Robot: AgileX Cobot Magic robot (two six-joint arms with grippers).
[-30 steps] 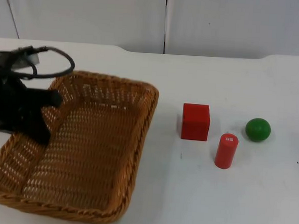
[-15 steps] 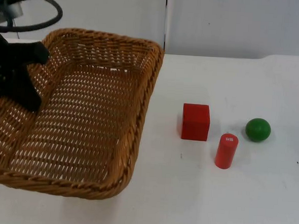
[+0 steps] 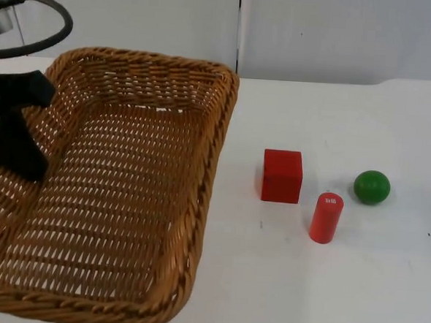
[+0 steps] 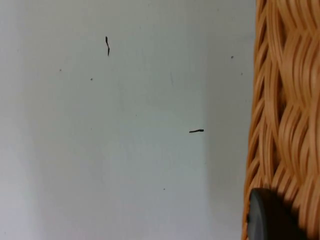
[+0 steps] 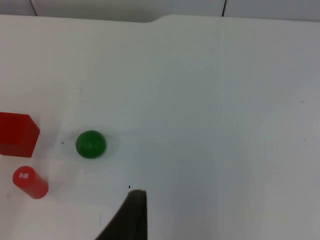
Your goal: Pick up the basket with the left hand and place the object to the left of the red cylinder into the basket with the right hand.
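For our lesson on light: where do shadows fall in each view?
Top view: soft shadow right of the red cube. Right wrist view: faint shadow beside the green ball. Left wrist view: a dim band on the table beside the basket.

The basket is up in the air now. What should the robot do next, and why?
Probably send the right hand toward the red cube. The left hand grips the woven wicker basket by its rim, and the cube sits untouched on the white table, left of the red cylinder.
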